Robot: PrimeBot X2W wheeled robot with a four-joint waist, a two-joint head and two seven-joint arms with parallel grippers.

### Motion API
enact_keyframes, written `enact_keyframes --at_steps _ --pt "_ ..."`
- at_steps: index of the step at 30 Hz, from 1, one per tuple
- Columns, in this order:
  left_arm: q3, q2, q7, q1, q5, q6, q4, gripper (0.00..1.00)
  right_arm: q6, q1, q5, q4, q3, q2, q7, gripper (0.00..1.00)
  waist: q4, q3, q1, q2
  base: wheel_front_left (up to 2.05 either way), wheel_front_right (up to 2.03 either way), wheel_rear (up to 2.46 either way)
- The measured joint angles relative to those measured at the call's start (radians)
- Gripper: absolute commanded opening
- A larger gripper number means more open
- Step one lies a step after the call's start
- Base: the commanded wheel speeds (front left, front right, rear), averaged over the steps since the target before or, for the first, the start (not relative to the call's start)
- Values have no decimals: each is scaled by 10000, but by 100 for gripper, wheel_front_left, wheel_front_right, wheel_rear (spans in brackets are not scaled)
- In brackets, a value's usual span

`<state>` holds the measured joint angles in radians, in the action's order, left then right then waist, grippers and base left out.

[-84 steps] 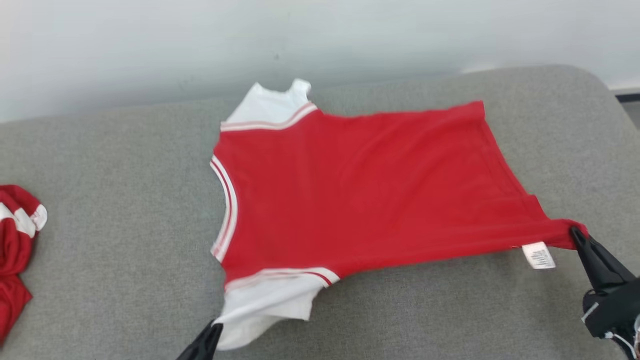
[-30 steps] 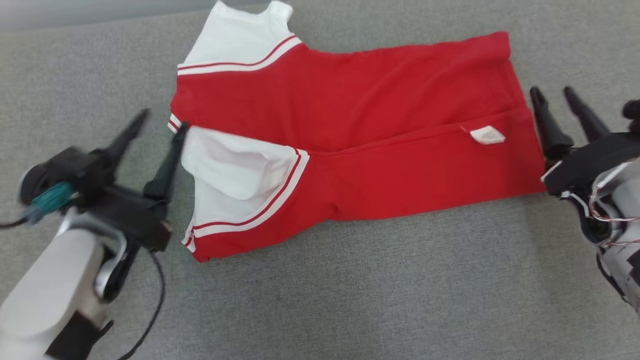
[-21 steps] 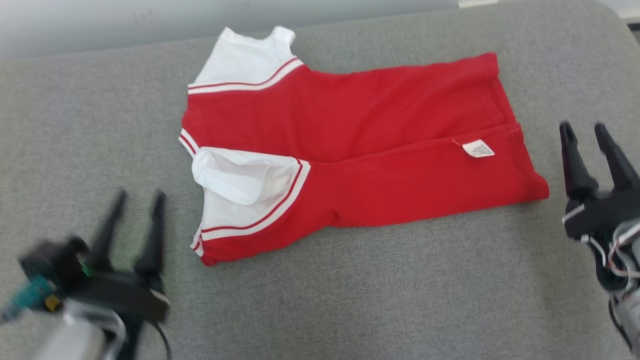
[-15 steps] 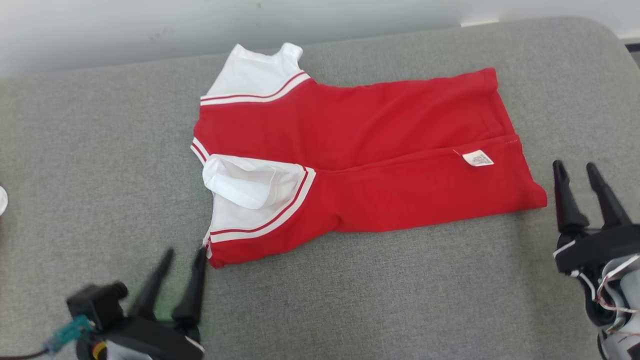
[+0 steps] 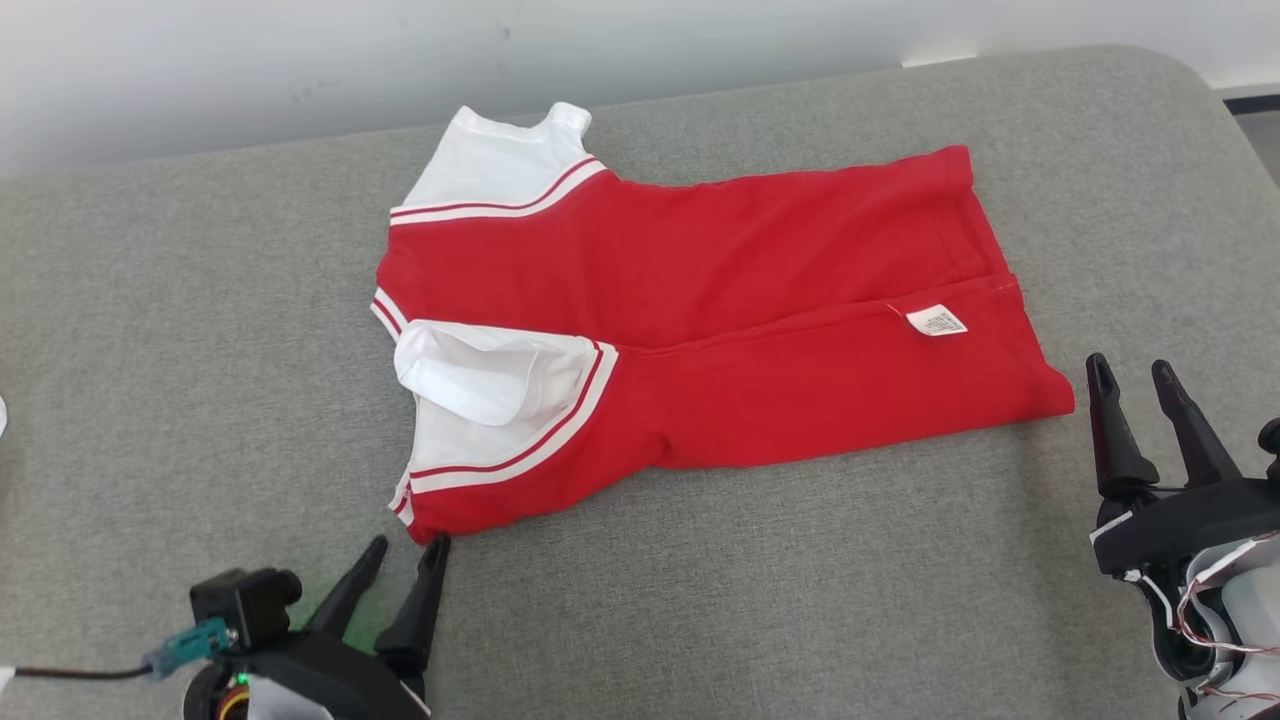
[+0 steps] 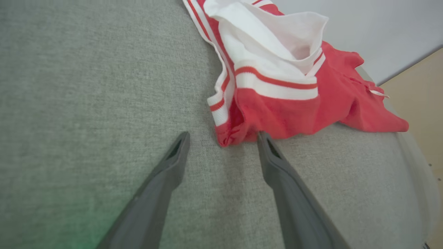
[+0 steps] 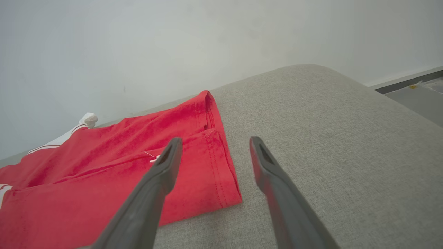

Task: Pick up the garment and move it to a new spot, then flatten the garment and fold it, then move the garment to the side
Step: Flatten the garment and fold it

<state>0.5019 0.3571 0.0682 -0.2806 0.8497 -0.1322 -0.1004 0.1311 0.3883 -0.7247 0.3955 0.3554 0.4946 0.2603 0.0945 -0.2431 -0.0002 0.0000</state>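
Observation:
The garment (image 5: 720, 300) is a red shirt with white, red-striped sleeves, lying on the grey cushion with its near long side folded over the middle; a white care label (image 5: 936, 321) faces up. My left gripper (image 5: 407, 558) stands open just off the shirt's near left corner, and in the left wrist view that corner (image 6: 228, 136) lies between the tips of my left gripper (image 6: 223, 137). My right gripper (image 5: 1130, 372) is open beside the hem's near right corner, touching nothing. The hem (image 7: 214, 152) lies just left of my right gripper (image 7: 214, 142).
The grey cushion (image 5: 750, 600) has bare fabric in front of the shirt and on both sides. Its rounded right edge (image 5: 1225, 130) drops toward the floor. A pale wall (image 5: 300, 60) runs along the back. A cable (image 5: 70, 673) trails from my left wrist.
Both grippers have let go of the shirt and opened. They have drawn back toward me, the left one from the folded sleeve down to the near left corner. The camera has also shifted.

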Motion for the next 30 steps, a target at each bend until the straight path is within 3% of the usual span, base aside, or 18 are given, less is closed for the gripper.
enact_keyframes --at_steps 8,9,10,12,30 --pt "228 -79 -286 -749 -263 -4 -1124 100 0 32 -155 52 136 25 -2 100 162 -84 0 0 0 0 0" --pt "253 -86 -345 -773 -251 25 -1187 87 0 35 -163 69 161 29 -2 100 176 -86 1 0 0 0 0" --pt "272 -75 -397 -793 -245 79 -1246 36 0 45 -205 92 178 31 -2 100 187 -85 0 0 0 0 0" --pt "297 -21 -497 -857 -159 245 -1327 0 0 86 -336 201 247 40 0 100 197 -70 1 0 0 0 0" --pt "420 489 -1043 -352 73 190 -117 0 0 1246 -2178 2610 1873 -159 2 100 -86 -132 2 0 0 0 0"
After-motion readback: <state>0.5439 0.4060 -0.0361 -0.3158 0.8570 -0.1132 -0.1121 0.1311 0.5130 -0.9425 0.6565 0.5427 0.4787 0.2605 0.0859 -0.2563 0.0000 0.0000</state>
